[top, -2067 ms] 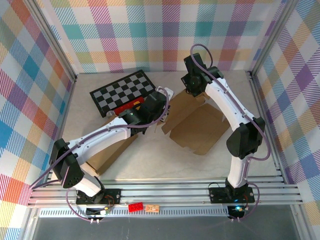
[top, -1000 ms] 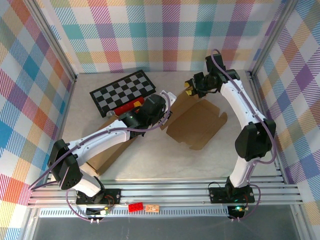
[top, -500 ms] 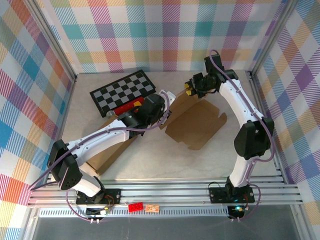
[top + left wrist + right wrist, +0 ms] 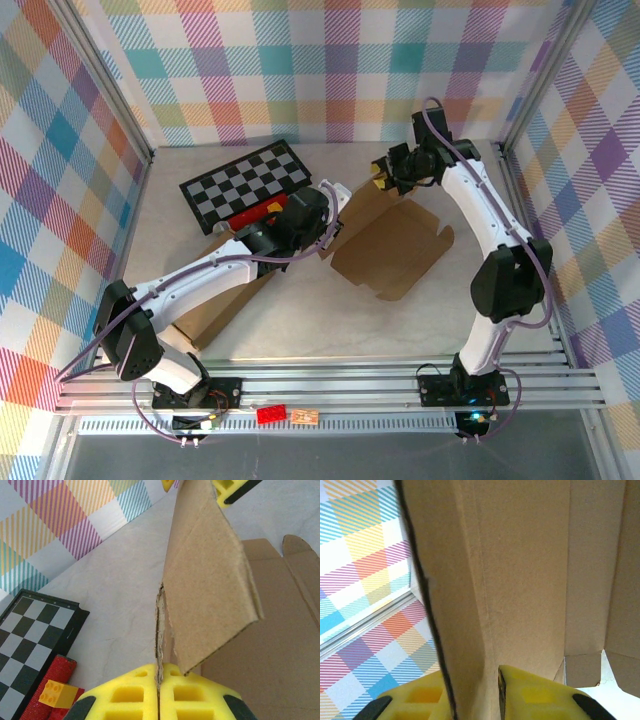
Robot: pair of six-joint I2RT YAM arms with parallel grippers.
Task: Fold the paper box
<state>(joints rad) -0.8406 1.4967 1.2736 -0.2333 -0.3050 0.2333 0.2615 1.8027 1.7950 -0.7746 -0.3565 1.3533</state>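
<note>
My left claw [image 4: 160,682] clamped on the near end of the raised flap [image 4: 205,580], my right claw [image 4: 472,692] open around its far end: the flap's long axis runs from one to the other, the paper box [image 4: 400,255] lying flat just right of the centre of the counter [image 4: 300,320]

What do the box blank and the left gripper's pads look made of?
The box blank: brown cardboard, matte, likely corrugated; its pinched edge looks layered. The left gripper pads: yellow, matte, with square recesses, probably moulded or printed plastic, though foam is possible.
</note>
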